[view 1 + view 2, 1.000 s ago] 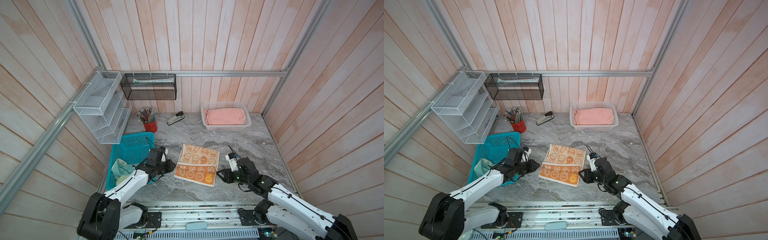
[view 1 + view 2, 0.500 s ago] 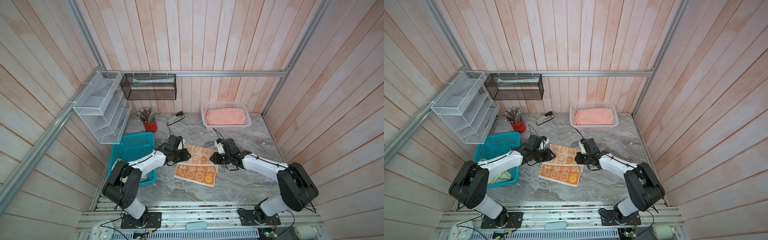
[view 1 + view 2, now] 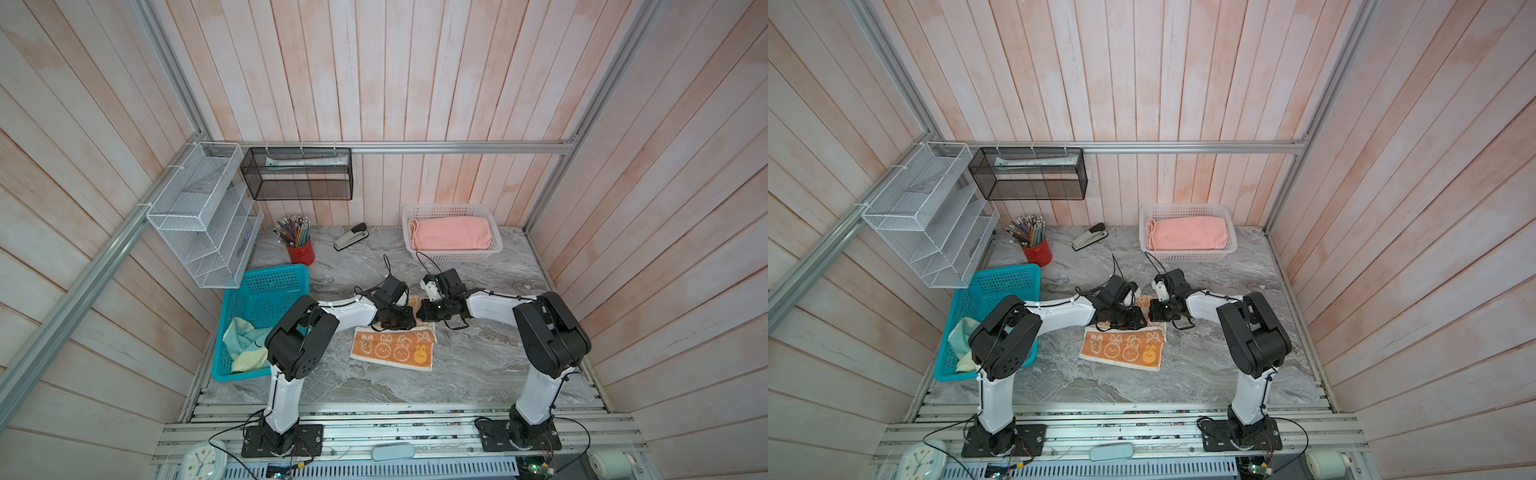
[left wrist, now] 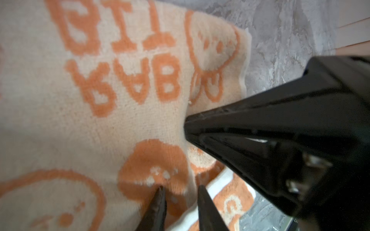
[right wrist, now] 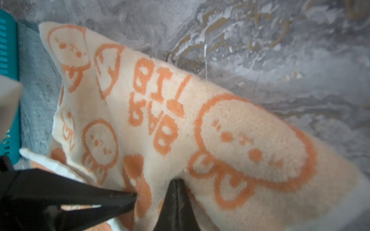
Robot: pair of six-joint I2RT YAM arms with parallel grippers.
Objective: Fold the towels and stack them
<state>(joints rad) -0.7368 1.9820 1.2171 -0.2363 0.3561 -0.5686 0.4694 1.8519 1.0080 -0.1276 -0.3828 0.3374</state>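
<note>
1. Terry cloth in orange and cream, the bunny towel (image 3: 392, 351), lies near the middle of the tabletop (image 3: 478, 365). Its near orange half is flat. Its far cream half is raised off the surface.
2. My left claw (image 4: 180, 189) stands narrowed on a fold of this towel, with cloth between the tips. I judge it a grip.
3. My right claw (image 5: 176, 186) is closed on the raised cream cloth, short of the far edge, just beside the left one. Both wrist views show cream cloth hanging from the pinch.
4. Step in hand, as I judge it: the first fold of the bunny towel, with the claws at the middle of the towel.
5. Next move calls for carrying both claws together toward the near edge, held level. The raised cloth should then be laid on the near hem with the corners matched before release. Uneven travel would skew the fold.
6. Containers:
   - White basket (image 3: 453, 255), at the back right: one folded salmon-pink towel (image 3: 451, 235). I take this as the stack site.
   - Teal basket (image 3: 270, 286), at the left: one crumpled yellow-and-teal towel (image 3: 245, 345), not yet folded.
   - Red cup (image 3: 300, 254): pencils.
   - No blue towel is in view.
</note>
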